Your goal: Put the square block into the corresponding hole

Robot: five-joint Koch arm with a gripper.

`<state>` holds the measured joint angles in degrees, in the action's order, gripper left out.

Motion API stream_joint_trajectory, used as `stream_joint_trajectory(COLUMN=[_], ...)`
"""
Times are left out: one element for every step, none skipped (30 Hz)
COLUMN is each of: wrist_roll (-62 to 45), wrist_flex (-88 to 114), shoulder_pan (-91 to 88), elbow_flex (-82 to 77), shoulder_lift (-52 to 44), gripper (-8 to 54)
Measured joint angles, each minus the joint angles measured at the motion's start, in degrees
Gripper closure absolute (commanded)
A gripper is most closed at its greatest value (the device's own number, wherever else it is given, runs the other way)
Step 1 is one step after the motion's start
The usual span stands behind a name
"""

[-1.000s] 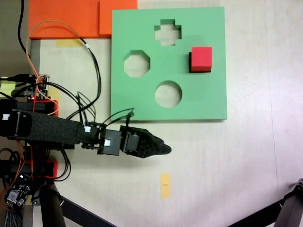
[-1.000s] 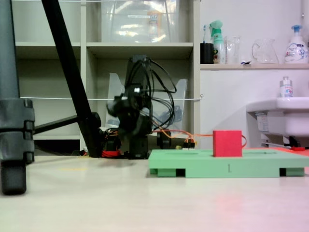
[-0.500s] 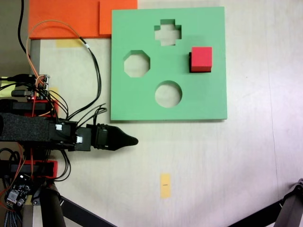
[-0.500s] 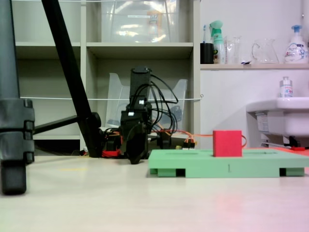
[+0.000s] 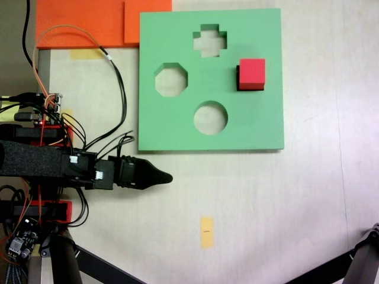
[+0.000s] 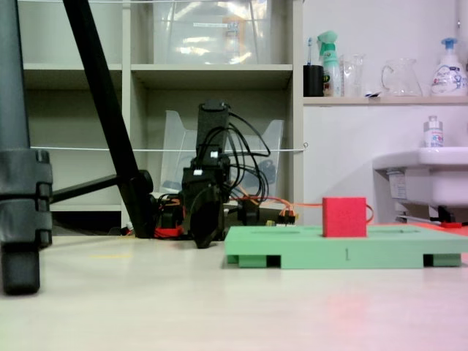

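Arm's pulled back since a second ago, gripper now parked left of the green board, tips look pinched together on nothing. Square block sits in its hole; the low side camera shows it poking up.

We see pale table. Green foam board lies flat on it. Orange foam sheets lie at top left of overhead fixed view, touching board's corner. Yellow tape strip sticks to table below board, well apart. Black tripod leg rests at bottom left.
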<state>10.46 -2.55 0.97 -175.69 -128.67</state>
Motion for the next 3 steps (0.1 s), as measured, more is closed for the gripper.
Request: stream_joint_trajectory(wrist_roll=[0.0, 0.0, 0.0], wrist_flex=[0.0, 0.0, 0.0], shoulder_pan=[0.0, 0.0, 0.0], elbow_flex=[0.0, 0.0, 0.1], shoulder_lift=[0.0, 0.0, 0.0], gripper=[11.7, 11.7, 11.7])
